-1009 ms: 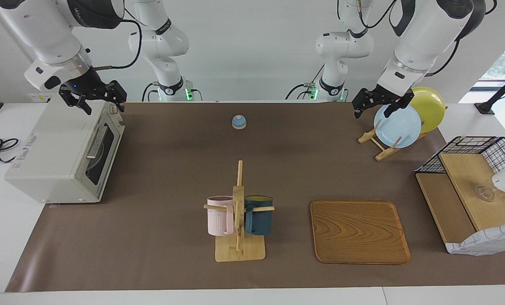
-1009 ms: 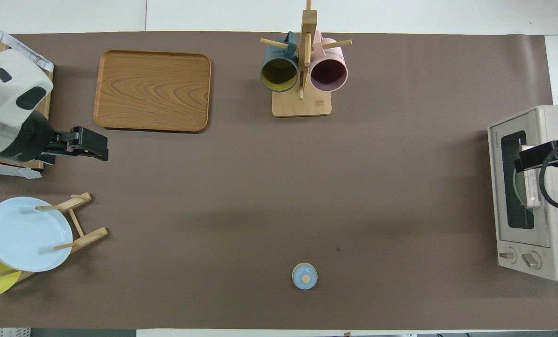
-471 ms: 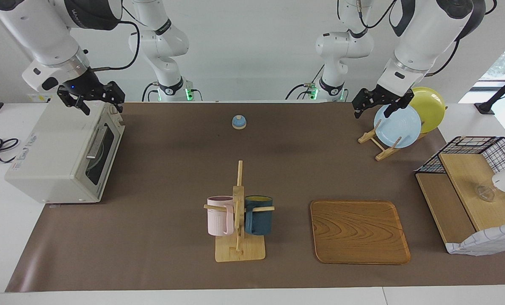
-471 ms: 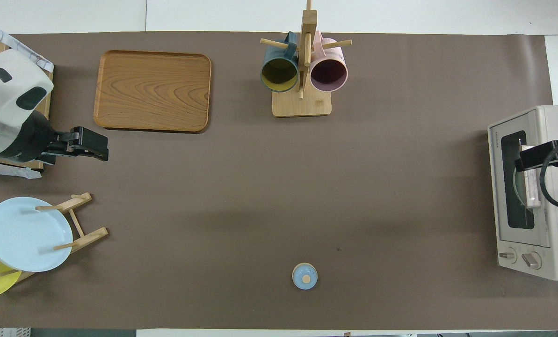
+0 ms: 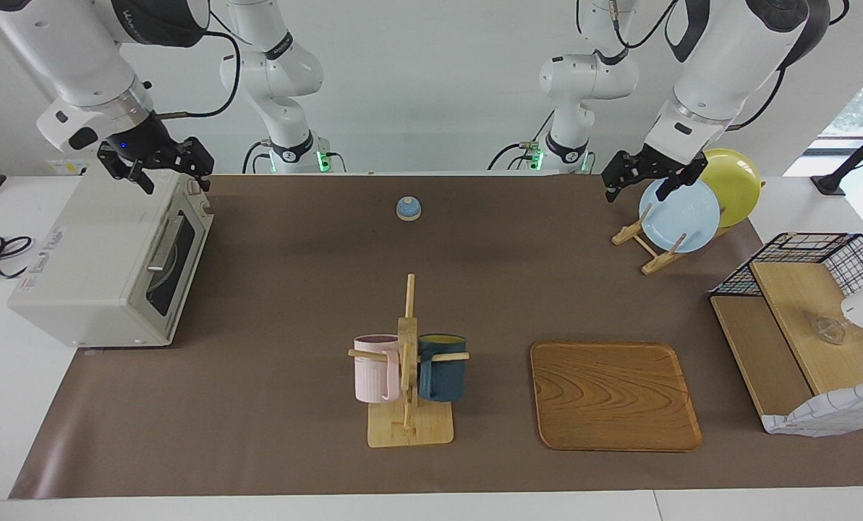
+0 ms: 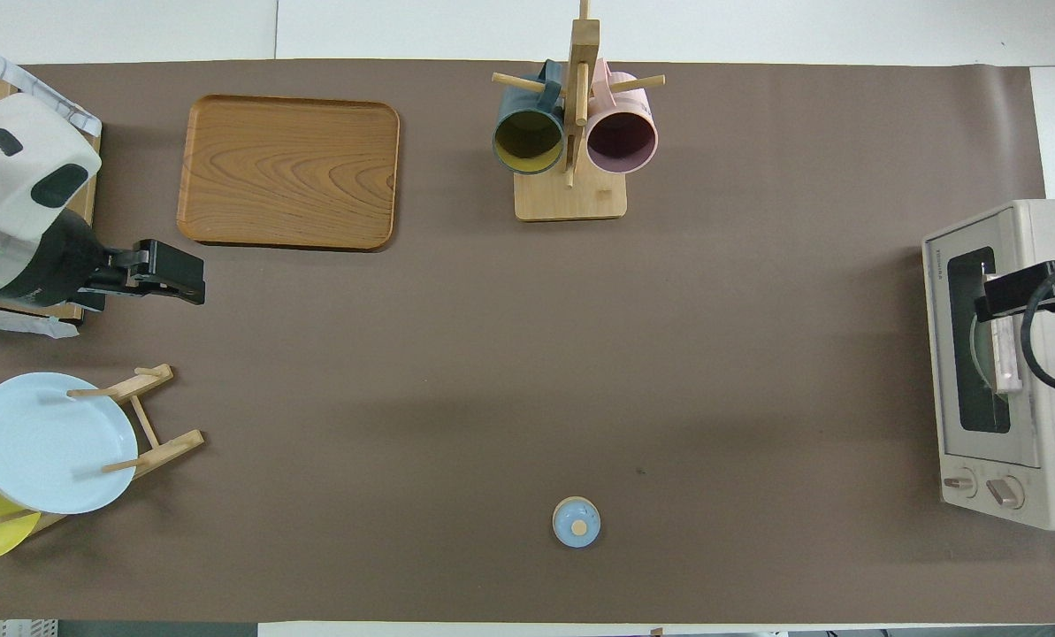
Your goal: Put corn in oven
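Oven (image 5: 105,264) sits at the right arm's end of the table, door shut, with a lid (image 5: 408,208) mid-table near the robots, a mug rack (image 5: 409,376) with pink and blue mugs and a tray (image 5: 614,396) farther out, then a plate rack (image 5: 681,213) and a wire basket (image 5: 807,318) at the left arm's end; the corn shows in neither view. Right gripper (image 5: 158,172) hangs over the oven's top edge, fingers spread wide, holding nothing. Left gripper (image 5: 644,177) hangs over the gap between the plate rack and the tray, fingers likewise wide and holding nothing.
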Tool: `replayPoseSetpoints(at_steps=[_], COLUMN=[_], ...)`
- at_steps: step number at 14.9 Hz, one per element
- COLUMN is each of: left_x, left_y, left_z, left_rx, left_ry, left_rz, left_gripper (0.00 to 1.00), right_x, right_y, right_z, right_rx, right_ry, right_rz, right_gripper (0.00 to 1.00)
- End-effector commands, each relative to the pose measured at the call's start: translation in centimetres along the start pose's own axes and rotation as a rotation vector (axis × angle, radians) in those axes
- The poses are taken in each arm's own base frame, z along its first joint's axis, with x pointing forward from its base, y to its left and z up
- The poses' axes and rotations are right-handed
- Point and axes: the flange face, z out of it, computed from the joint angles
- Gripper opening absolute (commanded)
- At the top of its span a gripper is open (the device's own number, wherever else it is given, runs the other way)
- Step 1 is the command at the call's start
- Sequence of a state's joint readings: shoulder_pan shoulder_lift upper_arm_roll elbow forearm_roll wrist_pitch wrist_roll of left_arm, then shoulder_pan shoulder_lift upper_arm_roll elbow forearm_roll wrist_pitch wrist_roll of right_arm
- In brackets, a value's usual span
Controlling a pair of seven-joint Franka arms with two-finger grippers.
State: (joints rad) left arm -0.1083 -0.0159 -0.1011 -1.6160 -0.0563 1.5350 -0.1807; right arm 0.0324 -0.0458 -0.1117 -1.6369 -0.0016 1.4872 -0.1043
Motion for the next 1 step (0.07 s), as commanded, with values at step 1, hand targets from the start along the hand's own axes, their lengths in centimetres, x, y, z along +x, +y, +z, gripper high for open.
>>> replayPoseSetpoints(at_steps=[1], left_x=[-0.26], left_y=[-0.07], left_z=[-0.45], left_rx=[-0.013], left_ry=[0.014], left_rz=[-0.011], left_gripper=[1.0], right_x=[-0.37], right_y=[-0.06], right_z=[-0.53], right_rx=[0.006], right_ry=[-0.008], right_rz=[0.017], right_gripper=[1.0])
